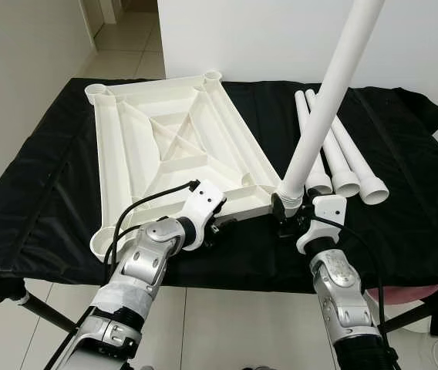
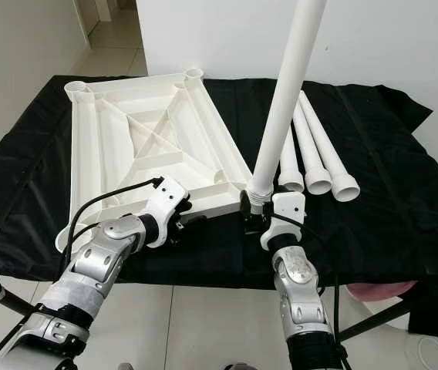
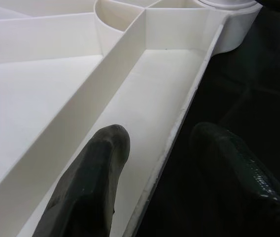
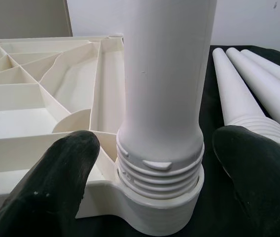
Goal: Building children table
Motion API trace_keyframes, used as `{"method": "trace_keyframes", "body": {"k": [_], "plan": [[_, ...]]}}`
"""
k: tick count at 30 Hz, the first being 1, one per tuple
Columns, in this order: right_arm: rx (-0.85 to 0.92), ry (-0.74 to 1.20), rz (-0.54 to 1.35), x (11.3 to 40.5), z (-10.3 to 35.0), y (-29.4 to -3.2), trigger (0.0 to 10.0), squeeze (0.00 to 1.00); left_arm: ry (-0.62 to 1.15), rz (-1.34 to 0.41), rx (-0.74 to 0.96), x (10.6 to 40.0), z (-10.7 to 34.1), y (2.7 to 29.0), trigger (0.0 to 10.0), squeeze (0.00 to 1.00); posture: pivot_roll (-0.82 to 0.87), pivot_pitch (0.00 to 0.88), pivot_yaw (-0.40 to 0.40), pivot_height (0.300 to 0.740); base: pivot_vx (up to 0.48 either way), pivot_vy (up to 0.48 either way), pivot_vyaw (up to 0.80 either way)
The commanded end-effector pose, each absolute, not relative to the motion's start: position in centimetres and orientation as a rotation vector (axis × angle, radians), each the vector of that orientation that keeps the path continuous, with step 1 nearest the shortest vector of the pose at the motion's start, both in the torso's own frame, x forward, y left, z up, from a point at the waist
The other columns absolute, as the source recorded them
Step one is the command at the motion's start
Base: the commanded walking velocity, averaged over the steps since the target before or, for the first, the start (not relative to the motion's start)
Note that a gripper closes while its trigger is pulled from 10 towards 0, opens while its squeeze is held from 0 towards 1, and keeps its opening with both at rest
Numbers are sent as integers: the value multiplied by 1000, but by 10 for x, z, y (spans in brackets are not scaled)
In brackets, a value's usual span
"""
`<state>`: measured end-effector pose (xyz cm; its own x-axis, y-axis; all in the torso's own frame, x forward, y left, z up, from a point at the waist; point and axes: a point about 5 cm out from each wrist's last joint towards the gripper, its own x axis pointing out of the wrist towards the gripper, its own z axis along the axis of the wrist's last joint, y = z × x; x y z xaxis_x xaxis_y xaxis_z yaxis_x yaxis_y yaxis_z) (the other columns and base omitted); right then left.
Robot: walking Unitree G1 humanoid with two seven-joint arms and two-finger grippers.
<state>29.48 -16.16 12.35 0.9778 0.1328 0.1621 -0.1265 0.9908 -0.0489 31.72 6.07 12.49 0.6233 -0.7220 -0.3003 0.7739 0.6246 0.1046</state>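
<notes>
Tabletop: white ribbed plastic table top (image 1: 174, 146) lies upside down on the black cloth-covered work surface (image 1: 42, 193), with round leg sockets at its corners.
Leg in hand: long white plastic table leg (image 1: 329, 91) stands tilted in the near right corner socket; I see its thread rings still exposed above the socket rim in the right wrist view.
Right gripper (image 4: 155, 170): fingers spread either side of the leg's threaded base, not touching it; released, as I read it.
Left gripper (image 3: 152, 163): fingers straddle the near rim of the table top, one inside the channel, one outside; open, not clamped.
Spare legs: three more white tapered legs (image 1: 346, 158) lie side by side on the cloth, right of the top.
Risk: leg not fully seated; unsupported and leaning, it could topple or cross-thread if I turn it at this angle.
Risk: with the rim unclamped, the top may slide on the cloth when I apply torque.
</notes>
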Motion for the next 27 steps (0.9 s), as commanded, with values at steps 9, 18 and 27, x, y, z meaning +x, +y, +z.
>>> {"method": "trace_keyframes", "body": {"k": [9,18,27], "plan": [[-37,-172,121,295,123,-162,10000,0,224,-552,234,332,124,69,10000,0,-51,33,24,740,0,0,0],[-34,-170,117,295,122,-163,10000,0,228,-442,239,337,123,72,10000,0,-52,33,22,740,0,0,0],[-37,-174,117,296,123,-163,10000,0,229,-414,247,340,122,76,4471,0,-53,32,22,740,0,0,0]]}}
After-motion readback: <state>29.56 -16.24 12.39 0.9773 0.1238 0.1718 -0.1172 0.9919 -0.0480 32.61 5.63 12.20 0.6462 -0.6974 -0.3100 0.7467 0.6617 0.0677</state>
